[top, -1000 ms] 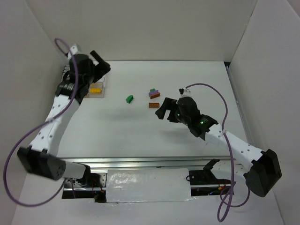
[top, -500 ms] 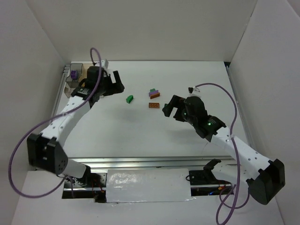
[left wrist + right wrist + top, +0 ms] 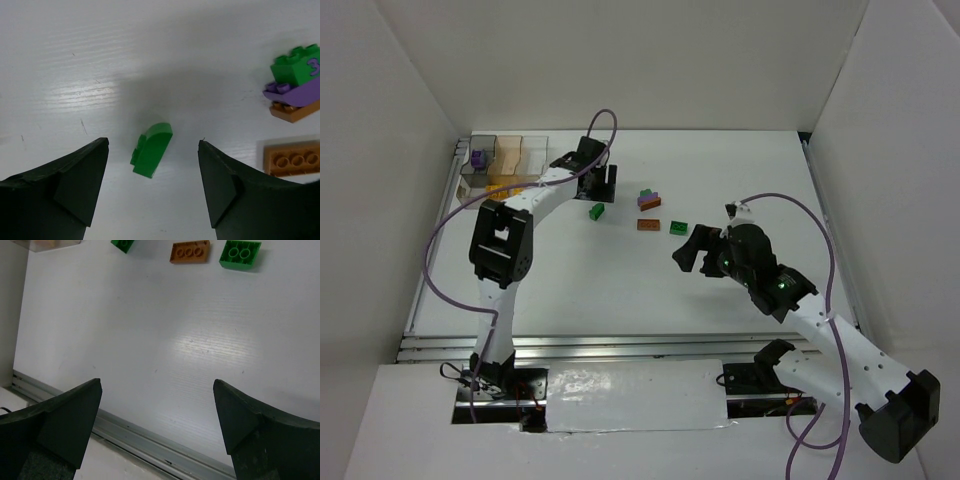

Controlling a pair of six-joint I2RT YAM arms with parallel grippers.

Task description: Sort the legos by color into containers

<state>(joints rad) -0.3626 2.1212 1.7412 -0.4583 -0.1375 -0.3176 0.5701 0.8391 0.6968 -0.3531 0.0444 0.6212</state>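
Note:
A small green lego (image 3: 151,149) lies on the white table between the fingers of my left gripper (image 3: 152,142), which is open and hovers above it; in the top view the gripper (image 3: 600,188) is just behind this lego (image 3: 597,211). A green-purple-orange stack (image 3: 649,199) and an orange flat lego (image 3: 648,224) lie to the right. A green square lego (image 3: 678,227) lies beside the orange one. My right gripper (image 3: 686,248) is open and empty, just in front of that green lego (image 3: 240,254). The clear tray (image 3: 525,148) holds a purple lego (image 3: 478,158) and yellow and orange pieces (image 3: 506,184).
White walls close in the table at the left, back and right. A metal rail (image 3: 150,440) runs along the near edge. The stack (image 3: 295,82) and the orange flat lego (image 3: 292,159) lie close to the right of my left gripper.
My left arm has swung from the tray to the right, over the small green lego. My right gripper has pulled back toward the near right, and a green square lego now shows beside the orange one.

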